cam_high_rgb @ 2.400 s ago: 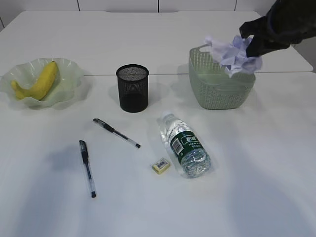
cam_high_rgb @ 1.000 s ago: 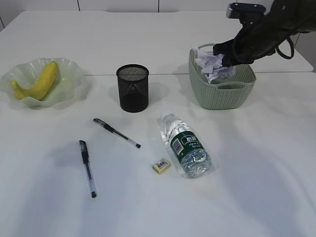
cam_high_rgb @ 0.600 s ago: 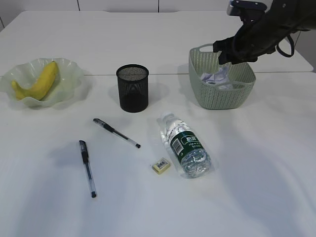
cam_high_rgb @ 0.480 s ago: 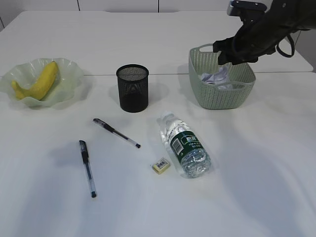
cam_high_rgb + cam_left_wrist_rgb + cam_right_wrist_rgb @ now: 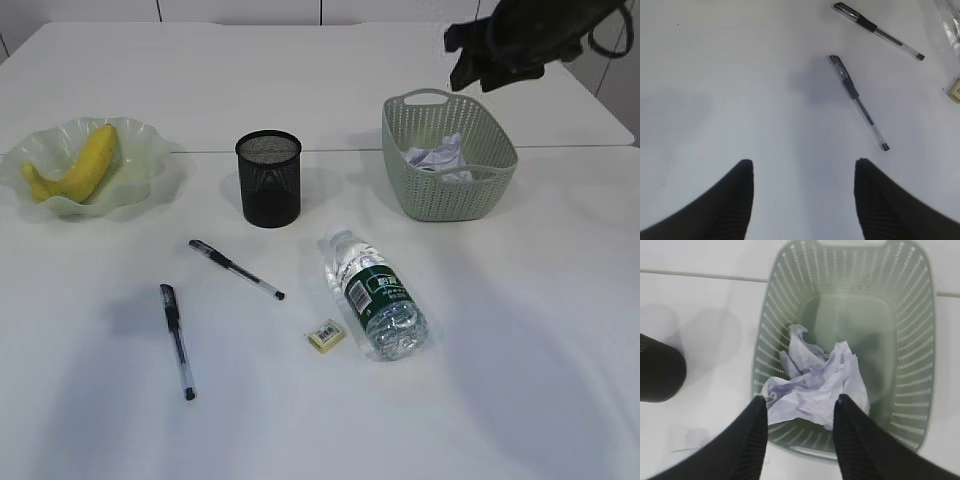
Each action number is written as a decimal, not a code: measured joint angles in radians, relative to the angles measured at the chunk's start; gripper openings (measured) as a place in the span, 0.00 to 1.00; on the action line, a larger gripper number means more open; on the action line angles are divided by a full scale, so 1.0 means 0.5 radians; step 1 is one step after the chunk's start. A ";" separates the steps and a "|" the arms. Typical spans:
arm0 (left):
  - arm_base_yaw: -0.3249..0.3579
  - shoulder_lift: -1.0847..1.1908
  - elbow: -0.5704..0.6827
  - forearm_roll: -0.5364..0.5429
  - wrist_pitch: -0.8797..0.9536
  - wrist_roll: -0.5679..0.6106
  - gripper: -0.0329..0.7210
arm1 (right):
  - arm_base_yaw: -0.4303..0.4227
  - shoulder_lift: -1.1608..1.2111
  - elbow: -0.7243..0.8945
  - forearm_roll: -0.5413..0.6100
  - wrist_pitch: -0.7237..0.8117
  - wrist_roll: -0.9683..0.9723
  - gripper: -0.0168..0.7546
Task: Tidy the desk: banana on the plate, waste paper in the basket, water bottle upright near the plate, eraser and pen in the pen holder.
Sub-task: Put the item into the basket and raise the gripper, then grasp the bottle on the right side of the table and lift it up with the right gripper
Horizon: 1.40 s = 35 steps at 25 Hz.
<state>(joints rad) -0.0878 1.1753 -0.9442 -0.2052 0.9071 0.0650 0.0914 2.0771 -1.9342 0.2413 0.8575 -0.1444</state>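
Fingers of right gripper [image 5: 799,437] spread, empty, above basket [image 5: 920,335] holding waste paper [image 5: 815,385].

Right arm [image 5: 530,35] cut off by top-right edge, exterior view. Pen holder [image 5: 657,370] cropped at left edge, right wrist view. Eraser [image 5: 954,89] and bottle [image 5: 952,20] clipped at right, left wrist view.

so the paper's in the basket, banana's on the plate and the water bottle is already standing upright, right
Not quite: the water bottle lies on its side on the table, beside the eraser, as the exterior view shows. The rest holds: the waste paper sits inside the basket, seen in the right wrist view, and the banana rests on the plate.
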 joint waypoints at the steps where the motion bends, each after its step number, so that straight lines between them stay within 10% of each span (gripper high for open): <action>1: 0.000 0.000 0.000 0.000 -0.001 0.000 0.65 | 0.000 -0.046 -0.004 0.010 0.030 0.000 0.44; 21: 0.000 0.000 0.000 0.000 0.009 0.000 0.65 | 0.579 -0.073 -0.019 -0.143 0.387 0.143 0.44; 35: 0.000 0.000 0.000 0.000 0.014 0.000 0.65 | 0.608 0.315 -0.067 -0.220 0.610 0.241 0.46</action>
<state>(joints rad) -0.0878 1.1753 -0.9442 -0.2052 0.9140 0.0650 0.3952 2.2344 -1.9677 0.1314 1.1623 -0.0240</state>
